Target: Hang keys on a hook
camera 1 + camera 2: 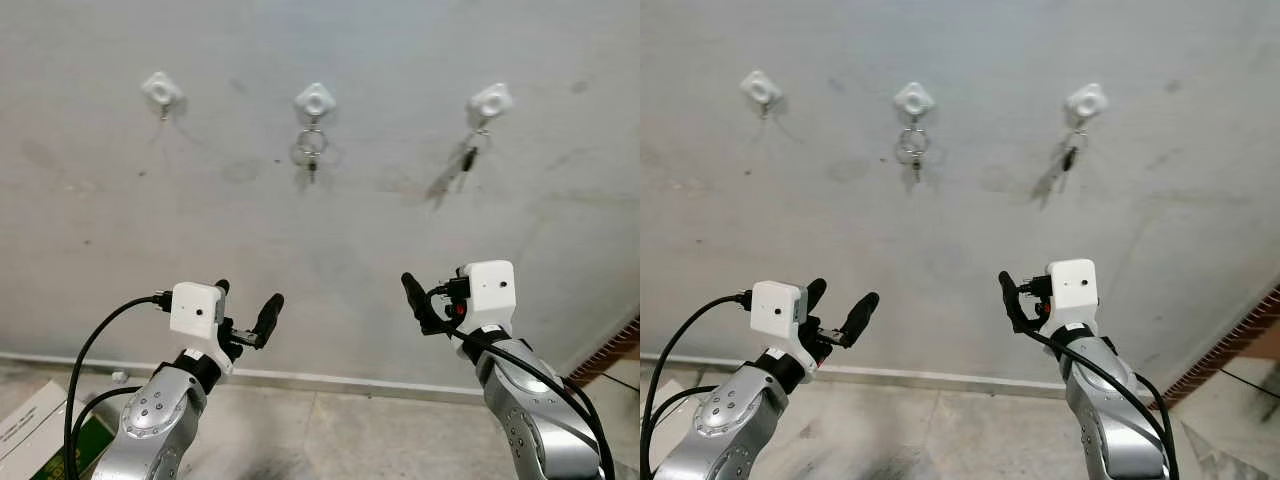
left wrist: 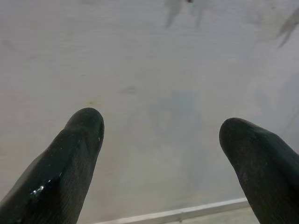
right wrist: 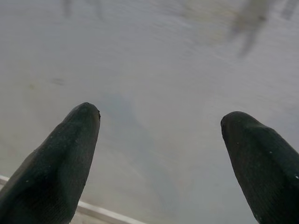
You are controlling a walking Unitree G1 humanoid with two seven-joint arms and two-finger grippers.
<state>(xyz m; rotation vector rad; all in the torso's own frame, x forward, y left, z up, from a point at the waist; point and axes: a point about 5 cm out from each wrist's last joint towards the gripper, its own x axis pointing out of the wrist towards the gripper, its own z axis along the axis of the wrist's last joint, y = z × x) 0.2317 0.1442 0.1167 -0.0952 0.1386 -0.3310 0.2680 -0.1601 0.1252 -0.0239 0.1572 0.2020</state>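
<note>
Two silver arms reach up from the bottom edge in the left eye view. On the left side, the left claw (image 1: 248,305) has its two black fingers spread apart, and nothing is between them. On the right side, the right claw (image 1: 418,300) is held at about the same height, but I cannot tell from here how its fingers stand. Both claws are close to the grey wall (image 1: 330,220), with lots of bare wall above them. High up are three white hooks in a row. At the left hook (image 1: 161,90) a thin bit hangs down, too small to make out. From the middle hook (image 1: 315,100) hang the keys (image 1: 311,148) on a round ring. At the right hook (image 1: 490,101) hangs a small dark thing (image 1: 468,158) that is hard to make out. All of them are well above both claws. A pale strip (image 1: 330,380) runs where the wall meets the floor (image 1: 350,440). A box (image 1: 40,430) is cut off at the bottom left corner.

Next, the left wrist view shows two black fingertips (image 2: 77,140) wide apart with bare wall between them.

Last, the right wrist view shows its fingertips (image 3: 74,140) wide apart too, holding nothing.
</note>
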